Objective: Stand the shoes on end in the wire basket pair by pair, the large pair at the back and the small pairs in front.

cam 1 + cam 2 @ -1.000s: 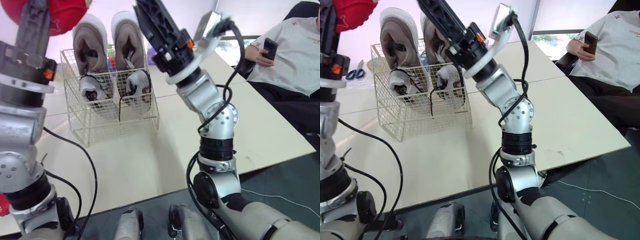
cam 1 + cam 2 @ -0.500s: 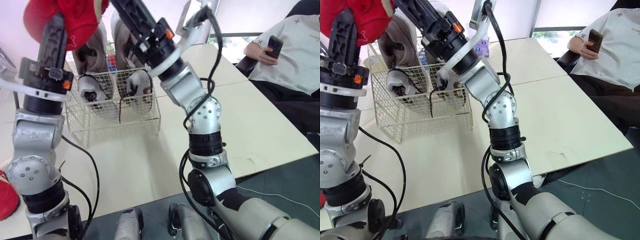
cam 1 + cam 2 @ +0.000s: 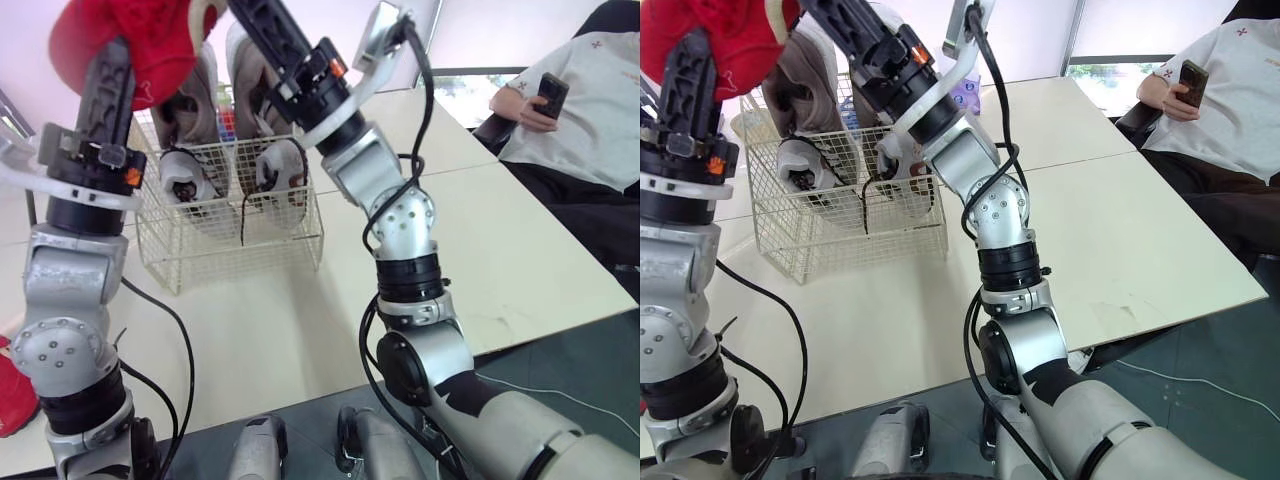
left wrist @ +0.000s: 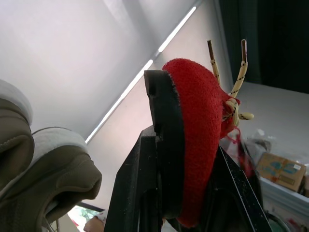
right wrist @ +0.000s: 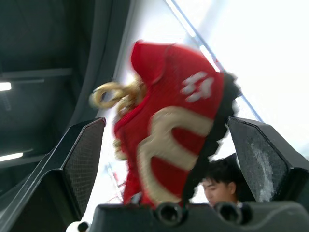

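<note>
Clamped in the left gripper, high at the left of the wire basket: a red shoe. Flanked by the wide-spread right gripper, apparently not touching. Judged light, soft-uppered, stiffest along the sole; best held there. Open room nearer than the small white pair; wire rim and tall taupe pair to clear.

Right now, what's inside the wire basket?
Wire basket holds a large taupe pair on end at the back, a small white pair in front. The right arm hides part of one taupe shoe.
</note>
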You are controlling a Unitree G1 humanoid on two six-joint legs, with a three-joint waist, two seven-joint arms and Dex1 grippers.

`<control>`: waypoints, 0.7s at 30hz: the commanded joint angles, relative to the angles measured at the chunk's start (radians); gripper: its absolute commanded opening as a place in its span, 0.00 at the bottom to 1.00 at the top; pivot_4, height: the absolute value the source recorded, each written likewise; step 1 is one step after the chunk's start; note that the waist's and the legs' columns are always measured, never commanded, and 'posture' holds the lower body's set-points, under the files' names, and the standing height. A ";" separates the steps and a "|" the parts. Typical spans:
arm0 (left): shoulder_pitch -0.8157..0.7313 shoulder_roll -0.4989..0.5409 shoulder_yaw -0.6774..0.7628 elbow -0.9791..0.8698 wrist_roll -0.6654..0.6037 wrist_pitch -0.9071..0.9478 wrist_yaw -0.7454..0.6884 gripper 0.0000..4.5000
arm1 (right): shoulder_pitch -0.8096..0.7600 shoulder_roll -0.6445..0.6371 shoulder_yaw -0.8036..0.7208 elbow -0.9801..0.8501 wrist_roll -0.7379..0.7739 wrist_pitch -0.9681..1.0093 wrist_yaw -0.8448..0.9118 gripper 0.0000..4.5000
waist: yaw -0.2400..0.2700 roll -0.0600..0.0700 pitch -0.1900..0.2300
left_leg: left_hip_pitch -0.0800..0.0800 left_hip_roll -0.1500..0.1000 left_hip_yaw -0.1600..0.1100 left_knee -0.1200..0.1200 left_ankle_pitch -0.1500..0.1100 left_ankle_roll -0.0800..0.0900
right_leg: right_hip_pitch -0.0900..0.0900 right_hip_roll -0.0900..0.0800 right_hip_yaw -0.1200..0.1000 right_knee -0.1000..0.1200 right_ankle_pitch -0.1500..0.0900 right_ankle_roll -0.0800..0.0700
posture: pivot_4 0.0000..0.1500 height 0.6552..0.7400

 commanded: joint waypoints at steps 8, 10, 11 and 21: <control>0.009 0.015 -0.021 -0.038 -0.008 0.017 -0.032 0.06 | -0.044 0.010 -0.008 -0.038 0.002 0.001 0.029 0.97 | -0.002 0.000 0.000 | 0.000 0.001 -0.001 0.000 0.000 0.000 | 0.000 0.001 0.000 0.001 0.000 0.000 | 1.00 1.00; 0.013 0.011 -0.030 -0.033 0.000 0.019 -0.037 0.06 | -0.046 0.013 -0.008 -0.040 0.008 0.009 0.035 0.92 | -0.002 0.000 0.000 | 0.000 0.001 -0.001 0.000 0.000 0.000 | 0.000 0.001 0.000 0.001 0.000 0.000 | 1.00 1.00; 0.014 0.010 -0.033 -0.033 0.003 0.018 -0.037 0.06 | -0.045 0.013 -0.008 -0.044 0.014 0.015 0.039 0.85 | -0.002 0.000 0.000 | 0.000 0.001 -0.001 0.000 0.000 0.000 | 0.000 0.001 0.000 0.001 0.000 0.000 | 1.00 1.00; 0.060 0.068 -0.061 -0.004 0.087 0.072 -0.019 0.29 | -0.054 -0.029 -0.022 -0.086 0.024 0.052 0.063 0.11 | -0.002 0.000 0.000 | 0.000 0.001 0.000 0.000 0.000 0.000 | -0.001 0.001 0.000 0.000 0.000 0.000 | 1.00 1.00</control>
